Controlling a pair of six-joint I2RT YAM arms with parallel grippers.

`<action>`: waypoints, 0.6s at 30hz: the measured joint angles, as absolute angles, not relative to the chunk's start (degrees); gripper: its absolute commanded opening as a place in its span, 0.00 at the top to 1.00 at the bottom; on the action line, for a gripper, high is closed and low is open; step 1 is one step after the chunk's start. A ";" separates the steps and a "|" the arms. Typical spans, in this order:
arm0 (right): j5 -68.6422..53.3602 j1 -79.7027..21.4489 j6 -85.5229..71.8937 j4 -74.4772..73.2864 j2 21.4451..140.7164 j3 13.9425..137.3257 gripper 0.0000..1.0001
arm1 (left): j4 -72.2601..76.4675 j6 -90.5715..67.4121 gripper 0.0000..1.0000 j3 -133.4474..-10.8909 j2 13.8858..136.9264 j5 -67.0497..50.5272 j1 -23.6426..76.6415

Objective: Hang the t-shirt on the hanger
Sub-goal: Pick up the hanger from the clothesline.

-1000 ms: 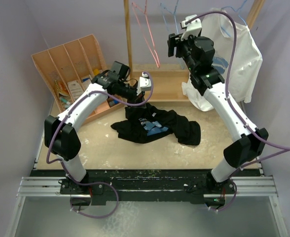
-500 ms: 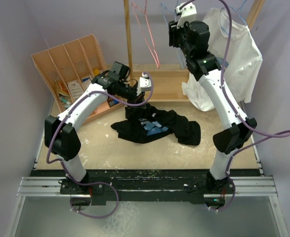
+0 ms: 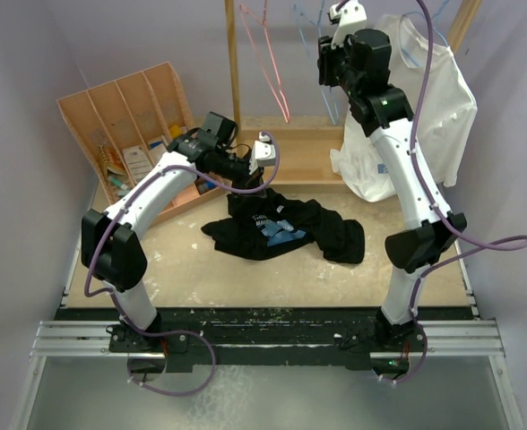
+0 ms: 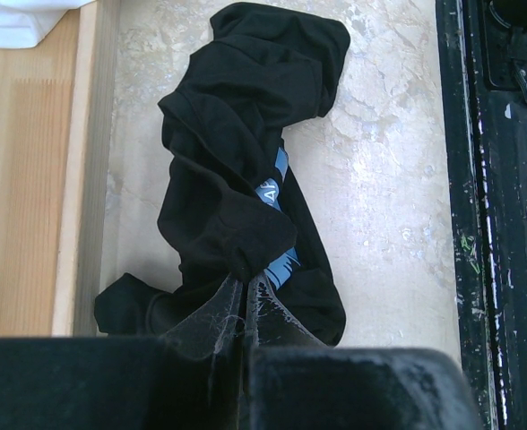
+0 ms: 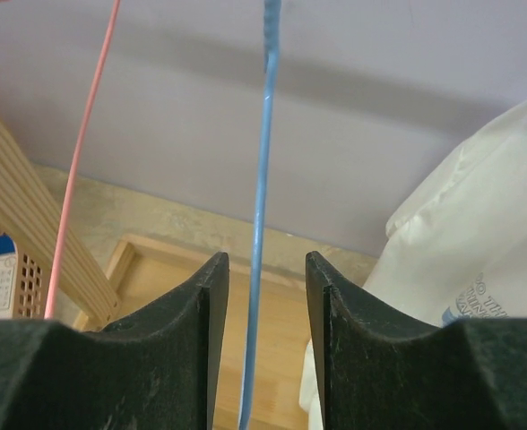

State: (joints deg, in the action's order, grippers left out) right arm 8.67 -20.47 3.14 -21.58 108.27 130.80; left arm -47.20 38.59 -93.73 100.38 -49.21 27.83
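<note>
Straddling the hanger [image 5: 262, 179], the right gripper [image 5: 265, 258] has its jaws apart, with the blue wire running between them and a gap on each side. A pink hanger [image 5: 80, 161] hangs at 9 o'clock of it and a white t-shirt [image 5: 488, 233] at 4 o'clock. The left gripper [image 4: 246, 354] is pressed together on a fold of the t-shirt [image 4: 237, 161], which lies crumpled mid-table [image 3: 246, 278], pinched at the heap's 11 o'clock in the top view.

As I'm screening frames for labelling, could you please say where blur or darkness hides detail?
Top external: even light, sharp throughout. Left wrist: t-shirt folds faint in the black; left tool blurred at the frame's bottom. Right wrist: hanger wire fairly sharp, right tool a dark silhouette.
</note>
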 measured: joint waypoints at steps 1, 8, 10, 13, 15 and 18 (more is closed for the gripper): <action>8.01 -20.38 2.96 -21.96 108.38 130.80 0.58 | -47.20 38.59 1.00 -93.73 100.38 -49.21 27.83; 5.28 -20.10 2.44 -24.64 109.86 134.45 0.62 | -47.22 38.59 1.00 -93.73 100.38 -49.23 27.90; 4.69 -19.94 2.31 -25.28 110.69 135.74 0.64 | -47.24 38.59 1.00 -93.73 100.38 -49.23 27.94; 3.77 -19.86 2.09 -26.52 111.85 136.44 0.67 | -47.27 38.61 1.00 -93.73 100.38 -49.23 27.94; 3.44 -19.81 2.07 -27.31 112.57 136.44 0.75 | -47.29 38.61 1.00 -93.73 100.38 -49.23 27.94; 3.46 -19.81 1.83 -27.97 113.75 136.44 1.00 | -47.40 38.61 1.00 -93.73 100.38 -49.23 27.97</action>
State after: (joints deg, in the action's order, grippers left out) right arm 3.46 -19.81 1.83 -27.97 113.75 136.44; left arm -47.40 38.61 -93.73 100.38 -49.23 27.97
